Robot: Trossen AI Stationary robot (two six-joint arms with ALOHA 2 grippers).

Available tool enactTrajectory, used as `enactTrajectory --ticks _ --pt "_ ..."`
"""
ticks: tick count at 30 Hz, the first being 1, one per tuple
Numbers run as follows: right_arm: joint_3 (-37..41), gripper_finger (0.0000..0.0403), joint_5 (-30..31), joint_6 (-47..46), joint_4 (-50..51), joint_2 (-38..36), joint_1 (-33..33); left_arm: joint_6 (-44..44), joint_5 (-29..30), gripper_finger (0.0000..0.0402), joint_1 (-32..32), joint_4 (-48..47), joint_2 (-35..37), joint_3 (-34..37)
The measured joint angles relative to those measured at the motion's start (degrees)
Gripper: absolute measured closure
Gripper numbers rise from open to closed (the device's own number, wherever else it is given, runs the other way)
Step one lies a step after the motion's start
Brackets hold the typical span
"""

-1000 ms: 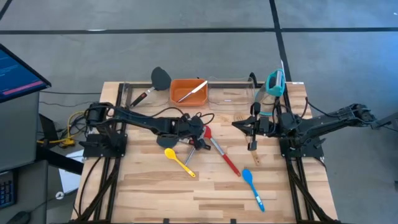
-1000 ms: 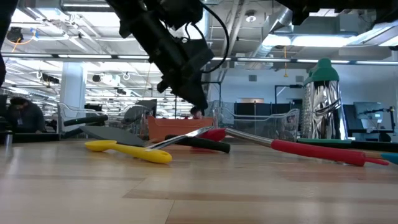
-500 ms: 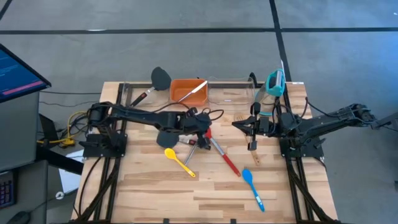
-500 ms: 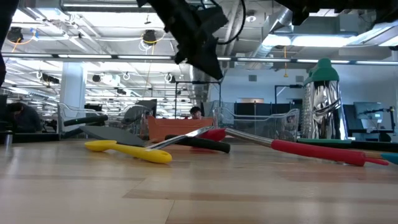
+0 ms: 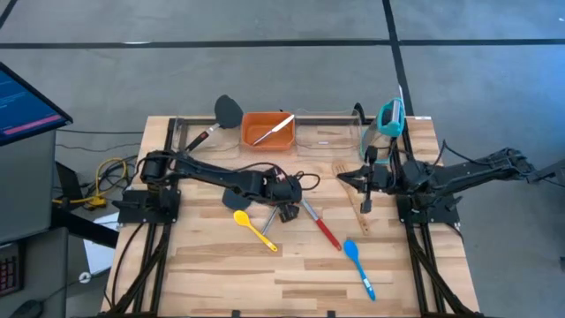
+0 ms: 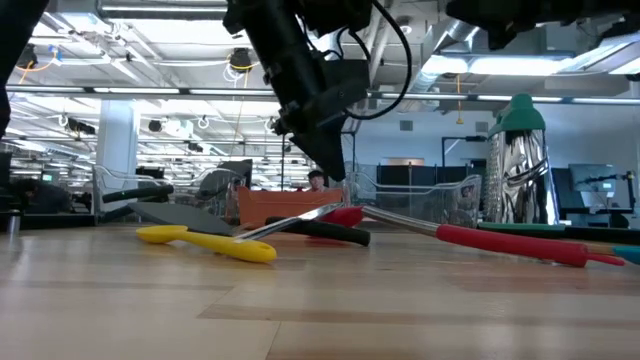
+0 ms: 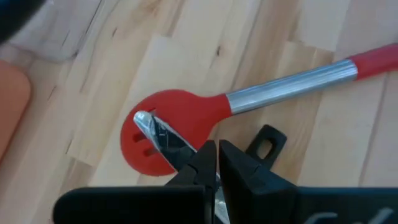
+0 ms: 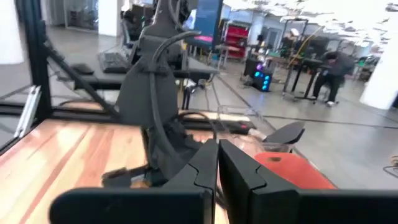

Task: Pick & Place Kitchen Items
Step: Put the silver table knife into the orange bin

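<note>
Left gripper (image 5: pixel 290 212), fingers pressed together and holding nothing that can be made out, hovers low over the middle of the wooden table (image 5: pixel 221 265), right above a small pile of kitchen items. Its wrist view shows the closed fingertips (image 7: pixel 214 163) just over the slotted head of a red spoon (image 7: pixel 165 127), whose metal shaft and red grip run away across the boards, with the shiny blade of a metal table knife lying on top of that head and a black handle end (image 7: pixel 267 140) just beside. Near the pile lie a yellow spoon (image 5: pixel 253 228) and, farther toward the front edge, a blue spoon (image 5: pixel 358 267). At the back edge stand an orange bin (image 5: pixel 267 129), already holding a utensil, and a clear bin (image 5: pixel 327 132) beside it. Right gripper (image 5: pixel 365 205), also closed and empty, moves at the right side near a wooden fork (image 5: pixel 346 181). Judging from this, the step in hand is an approach to pick from the pile; the fingers would need to spread before descending around one handle, and the overlapping pieces risk being dragged along together.
</note>
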State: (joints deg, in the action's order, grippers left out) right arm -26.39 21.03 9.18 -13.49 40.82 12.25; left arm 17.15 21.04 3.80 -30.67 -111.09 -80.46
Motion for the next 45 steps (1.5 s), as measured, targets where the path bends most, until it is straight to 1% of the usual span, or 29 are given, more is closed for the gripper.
enactTrajectory --ticks 3,6,9,12,16,19,23,26,31,39,45 --pt "1.4 0.0393 -0.1 1.7 0.4 -2.1 1.8 1.4 1.6 0.0399 0.1 0.0 0.1 0.0" --pt "5.2 0.0393 -0.1 4.4 -5.2 -5.0 3.3 2.6 1.7 0.0399 0.1 -0.3 0.4 0.4" --pt "8.8 0.0393 -0.1 4.9 -7.8 -10.8 4.4 2.6 1.8 0.0399 0.1 -0.6 0.4 0.9" --pt "11.1 0.0393 0.0 4.9 -7.9 -16.1 4.6 2.6 2.3 0.0399 0.0 -0.3 0.4 0.8" --pt "14.0 0.0393 0.0 5.8 -6.7 -22.5 4.6 2.6 5.3 0.0399 0.0 -0.6 0.8 0.9" --pt "15.5 0.0393 0.0 6.2 -6.4 -26.7 4.6 2.8 5.5 0.0399 0.0 -0.5 1.0 0.8" --pt "16.5 0.0393 0.0 6.2 -5.9 -30.4 4.6 2.8 5.5 0.0398 0.0 -0.3 0.9 0.8" --pt "16.5 0.0393 0.0 6.2 -4.6 -31.4 4.6 2.9 5.5 0.0391 0.0 -0.4 0.9 0.9" --pt "16.5 0.0393 0.0 6.3 -4.5 -31.5 4.6 6.5 5.5 0.0361 0.0 0.0 0.9 1.2" --pt "16.5 0.0393 0.0 6.4 -4.5 -31.5 4.6 14.7 5.5 0.0290 -0.4 -0.3 0.9 3.5" --pt "16.5 0.0393 0.0 6.4 -4.5 -31.5 4.6 14.8 4.9 0.0240 -0.6 0.3 0.9 3.5"
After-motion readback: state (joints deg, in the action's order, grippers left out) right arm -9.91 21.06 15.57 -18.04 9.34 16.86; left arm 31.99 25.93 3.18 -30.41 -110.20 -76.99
